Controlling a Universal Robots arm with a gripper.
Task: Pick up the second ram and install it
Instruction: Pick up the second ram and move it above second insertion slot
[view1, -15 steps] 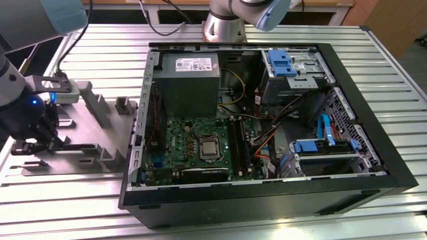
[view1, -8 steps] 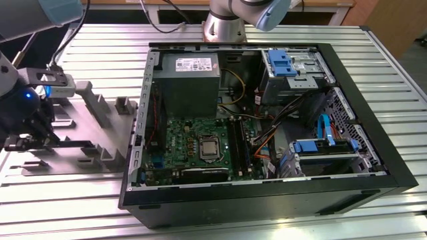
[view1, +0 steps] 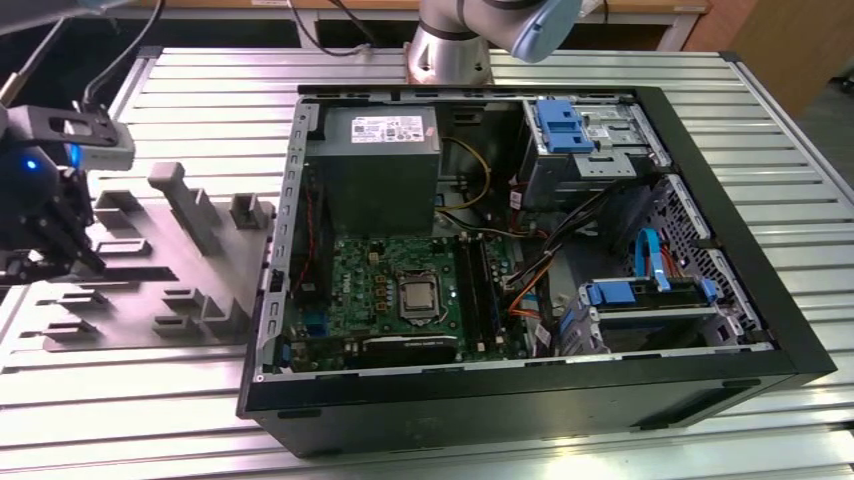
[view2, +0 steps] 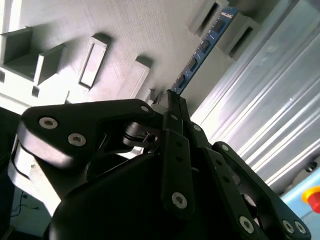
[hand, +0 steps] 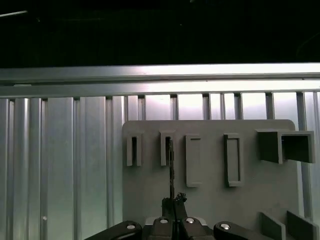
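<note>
1. Gripper (view2: 171, 97) sits low over the grey holder tray (hand: 210, 205), way off at the exterior view's left, well apart from the open computer case (view1: 534, 400).
2. We see its fingers (view2: 176, 150) pinched together on the near end of the ram stick (view2: 202, 50) in both wrist views, so it's clamped on it.
3. The ram stick stands on edge at the tray, bluish with dark chips, its far end between two grey holder blocks (view2: 240, 32).
4. Tray and case both rest on the slatted metal table (view1: 134, 420).
5. Inside the case we spot the green motherboard (view1: 387, 270), with the grey power supply (view1: 378, 165) just beside it.
</note>
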